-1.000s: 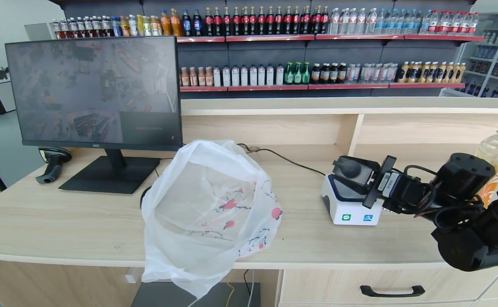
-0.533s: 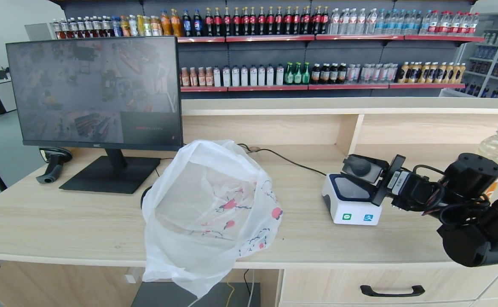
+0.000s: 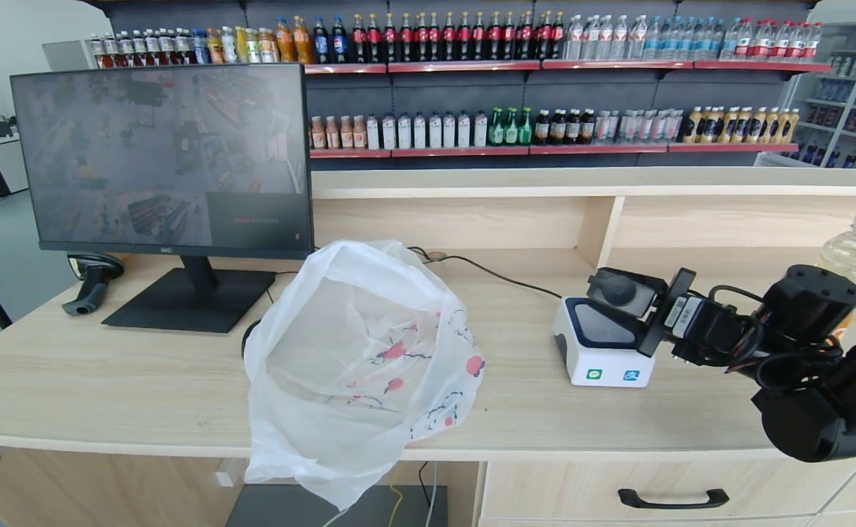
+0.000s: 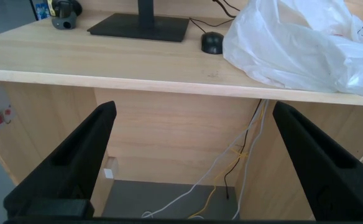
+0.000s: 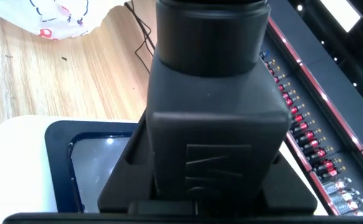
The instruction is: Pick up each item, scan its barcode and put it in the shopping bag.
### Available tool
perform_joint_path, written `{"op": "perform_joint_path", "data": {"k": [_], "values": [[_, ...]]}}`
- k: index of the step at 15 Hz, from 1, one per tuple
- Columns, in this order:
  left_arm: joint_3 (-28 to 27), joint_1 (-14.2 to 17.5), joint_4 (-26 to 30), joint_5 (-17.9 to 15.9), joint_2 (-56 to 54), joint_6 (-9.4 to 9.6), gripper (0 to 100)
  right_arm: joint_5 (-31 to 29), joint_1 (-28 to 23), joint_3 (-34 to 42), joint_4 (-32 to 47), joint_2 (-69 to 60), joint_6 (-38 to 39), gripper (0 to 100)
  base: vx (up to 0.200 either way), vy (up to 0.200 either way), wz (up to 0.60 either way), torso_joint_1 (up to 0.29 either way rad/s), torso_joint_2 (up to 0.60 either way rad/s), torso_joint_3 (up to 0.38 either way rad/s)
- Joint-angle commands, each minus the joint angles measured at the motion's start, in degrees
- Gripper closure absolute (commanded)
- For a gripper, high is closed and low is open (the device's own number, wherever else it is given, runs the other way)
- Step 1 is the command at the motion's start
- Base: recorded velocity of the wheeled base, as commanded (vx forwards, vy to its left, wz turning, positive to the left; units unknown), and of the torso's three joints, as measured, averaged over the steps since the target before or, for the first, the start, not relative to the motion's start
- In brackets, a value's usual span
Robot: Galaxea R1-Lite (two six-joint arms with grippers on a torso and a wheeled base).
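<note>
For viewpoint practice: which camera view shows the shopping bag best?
The head view: the whole shopping bag sits open on the counter, draping over its front edge. The left wrist view catches part of the bag; the right wrist view, just a printed corner.

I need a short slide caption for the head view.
Right gripper holds a dark item over the scanner, beside the shopping bag.

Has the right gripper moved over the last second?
Yes. The right gripper, holding a dark item, shifted slightly rightward relative to the white scanner.
</note>
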Motion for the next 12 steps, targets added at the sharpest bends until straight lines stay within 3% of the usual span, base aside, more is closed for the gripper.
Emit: {"op": "perform_joint_path", "data": {"k": [1,10,12], "values": [[0.0,0.0,0.0,0.0,0.0,-0.01,0,0.0,0.9,-0.1,-0.1,-0.5,0.2,100,0.0,0.0,0.0,0.0,0.0,0.0],[0.0,0.0,0.3,0.0,0.0,-0.36,0,0.0,2.4,1.2,-0.1,-2.8,1.6,100,0.0,0.0,0.0,0.0,0.0,0.0],[0.0,0.0,0.3,0.0,0.0,-1.59,0,-0.1,4.8,2.6,-0.1,-4.7,2.8,100,0.0,0.0,0.0,0.0,0.0,0.0]]}}
